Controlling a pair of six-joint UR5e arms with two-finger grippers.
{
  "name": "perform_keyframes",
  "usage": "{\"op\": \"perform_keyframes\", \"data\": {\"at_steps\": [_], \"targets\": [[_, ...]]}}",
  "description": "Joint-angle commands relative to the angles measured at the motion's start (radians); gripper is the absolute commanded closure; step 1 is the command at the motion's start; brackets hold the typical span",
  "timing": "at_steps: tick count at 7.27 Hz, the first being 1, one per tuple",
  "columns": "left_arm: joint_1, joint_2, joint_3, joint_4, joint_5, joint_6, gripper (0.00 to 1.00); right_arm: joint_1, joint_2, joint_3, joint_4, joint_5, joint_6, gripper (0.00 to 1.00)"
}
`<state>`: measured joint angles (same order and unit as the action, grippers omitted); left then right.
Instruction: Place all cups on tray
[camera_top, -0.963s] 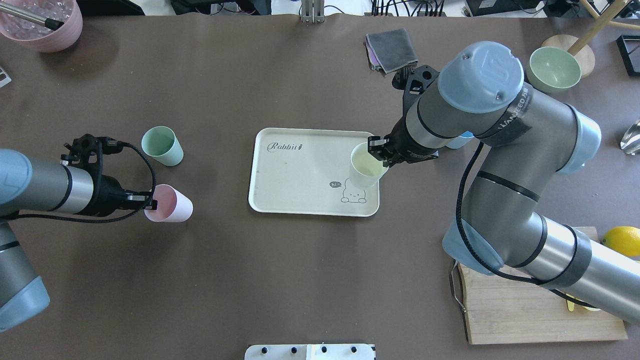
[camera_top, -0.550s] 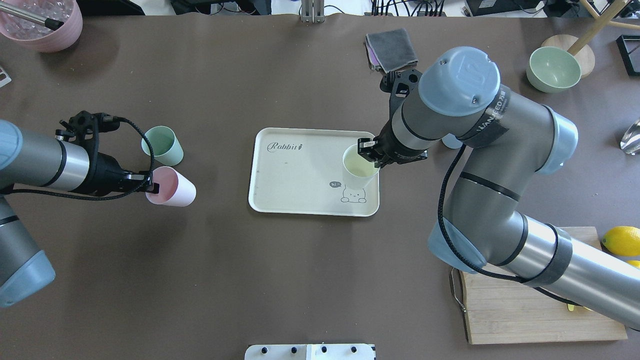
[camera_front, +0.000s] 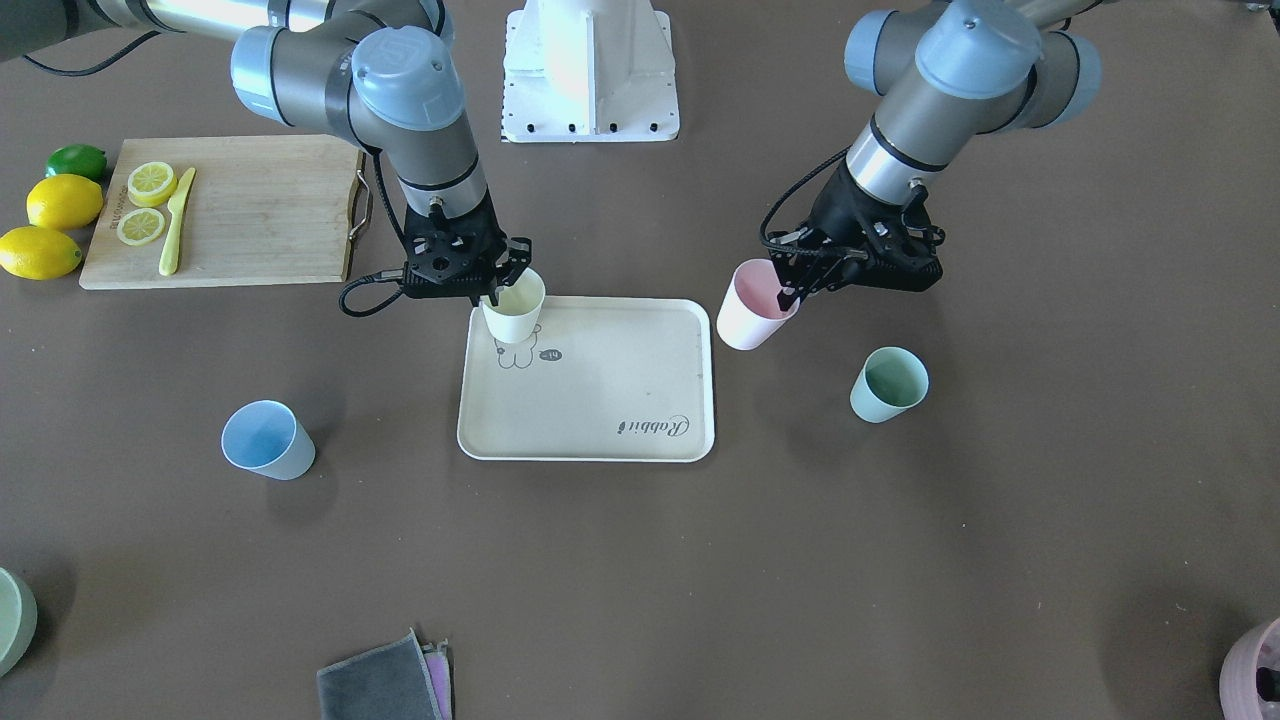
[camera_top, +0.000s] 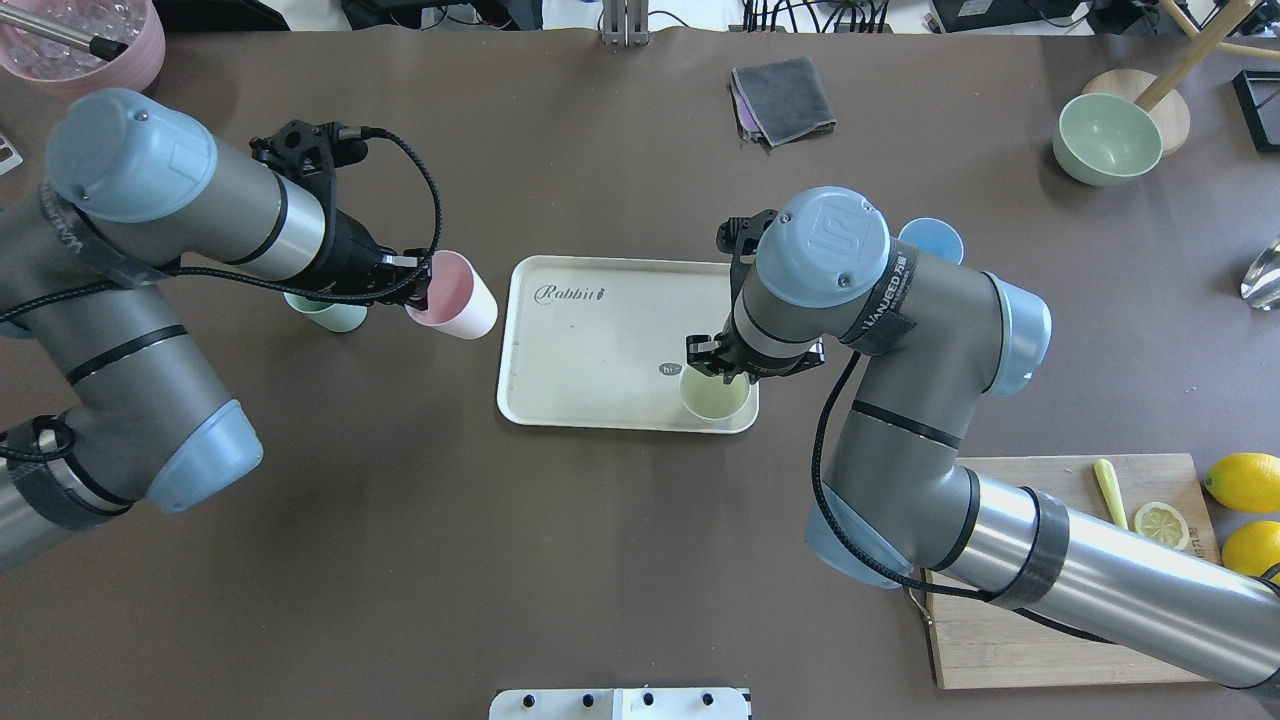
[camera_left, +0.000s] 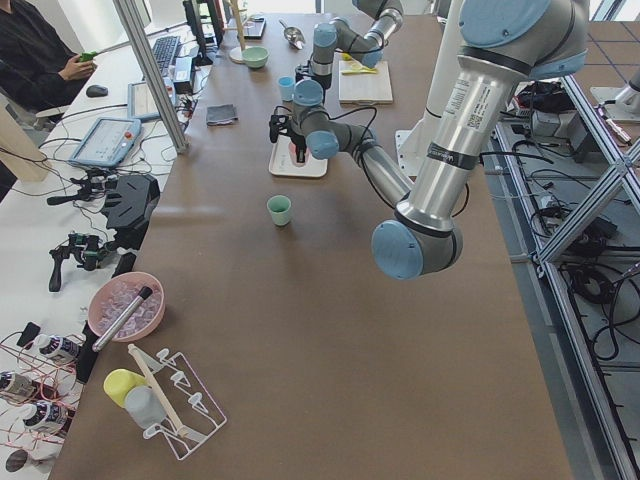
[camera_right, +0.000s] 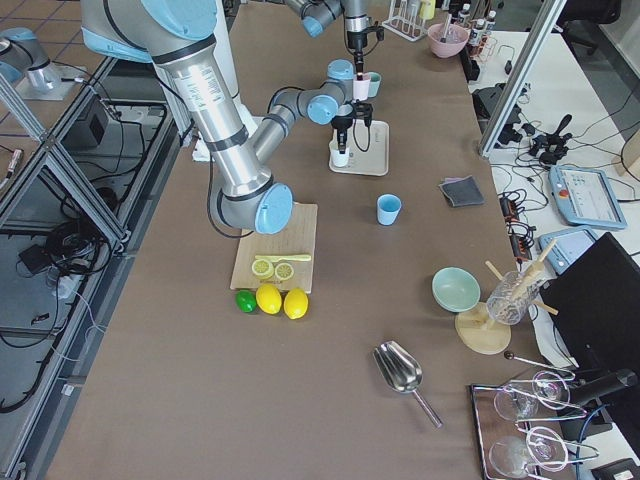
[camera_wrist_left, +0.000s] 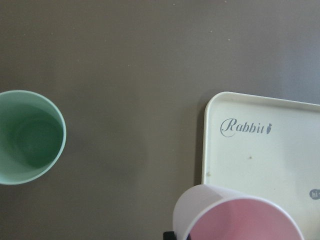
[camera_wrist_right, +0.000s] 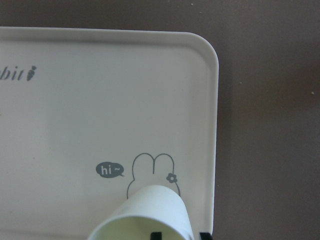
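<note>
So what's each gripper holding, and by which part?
Left gripper pinches the pink cup by its rim; right gripper is letting go of the pale yellow cup's rim.

overhead: rear, down | front: opposite, steep | 2 sides: far, endwise | 2 wrists: close | shared: tray (camera_top: 580, 340)

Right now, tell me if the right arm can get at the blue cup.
Probably not yet: its end effector is just letting go of the yellow cup. The blue cup stands in the open, nothing around it.
</note>
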<state>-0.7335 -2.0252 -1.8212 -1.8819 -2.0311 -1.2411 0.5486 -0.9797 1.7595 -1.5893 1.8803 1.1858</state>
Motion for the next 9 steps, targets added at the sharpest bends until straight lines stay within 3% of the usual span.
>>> {"op": "perform_keyframes", "data": {"at_steps": [1,4,6,9], "targets": [[0.087,-0.084,0.049,0.007,0.101,-0.066,1.0,0.032,0.004,0.009,0.002,-0.01,0.043,0.0],[0.227,-0.141,0.098,0.007,0.239,-0.136,1.0,0.215,0.003,0.052,-0.004,0.172,0.017,0.0],[0.244,-0.142,0.134,0.006,0.264,-0.132,1.0,0.327,-0.017,0.04,-0.017,0.21,-0.039,0.0],[0.238,-0.136,0.146,0.007,0.278,-0.123,1.0,0.46,-0.107,-0.03,-0.008,0.26,-0.321,0.0]]}}
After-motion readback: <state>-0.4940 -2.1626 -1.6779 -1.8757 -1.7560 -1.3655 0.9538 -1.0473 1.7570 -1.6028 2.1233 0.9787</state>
